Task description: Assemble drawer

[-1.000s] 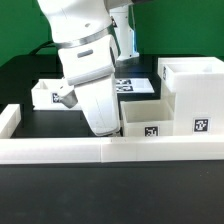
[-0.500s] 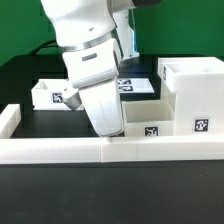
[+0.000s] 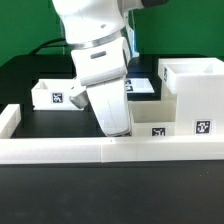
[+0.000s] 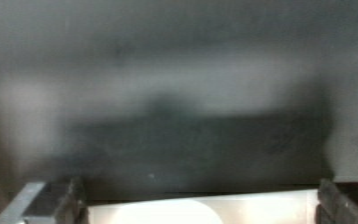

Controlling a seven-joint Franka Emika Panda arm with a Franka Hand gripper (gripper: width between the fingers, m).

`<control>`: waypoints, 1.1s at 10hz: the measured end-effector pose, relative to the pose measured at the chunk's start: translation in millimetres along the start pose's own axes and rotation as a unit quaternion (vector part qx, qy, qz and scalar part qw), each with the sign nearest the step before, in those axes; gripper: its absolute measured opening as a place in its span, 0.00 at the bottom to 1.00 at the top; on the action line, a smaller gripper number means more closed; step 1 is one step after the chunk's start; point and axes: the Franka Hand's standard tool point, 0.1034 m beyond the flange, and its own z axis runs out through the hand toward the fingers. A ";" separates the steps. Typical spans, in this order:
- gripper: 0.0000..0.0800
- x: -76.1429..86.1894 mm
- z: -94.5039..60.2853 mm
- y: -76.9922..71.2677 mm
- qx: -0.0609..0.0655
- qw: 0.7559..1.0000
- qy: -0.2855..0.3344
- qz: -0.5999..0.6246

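Observation:
In the exterior view my gripper [image 3: 115, 122] hangs low over the table behind the long white front rail [image 3: 60, 150], next to a low white drawer part [image 3: 152, 127] with a tag. A tall white box part [image 3: 192, 95] stands at the exterior view's right. A small white part [image 3: 48, 95] stands at the left. In the wrist view my gripper [image 4: 194, 203] is open: two dark fingertips [image 4: 43, 202] stand wide apart, and a white surface [image 4: 194, 212] shows between them at the frame edge. I cannot tell whether they touch it.
The marker board [image 3: 140, 86] lies flat behind the arm. The white rail runs along the whole front and turns back at the exterior view's left end [image 3: 8, 120]. The table is black.
The arm has moved toward the exterior view's right, now pushing the low white part. The low white part has moved right, too.

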 end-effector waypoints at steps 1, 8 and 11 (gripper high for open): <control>0.81 -0.6 0.0 -0.1 0.000 1.000 0.000 0.000; 0.81 13.9 1.4 3.2 -0.005 1.000 -0.009 0.001; 0.81 11.9 2.5 3.0 -0.010 1.000 -0.014 0.001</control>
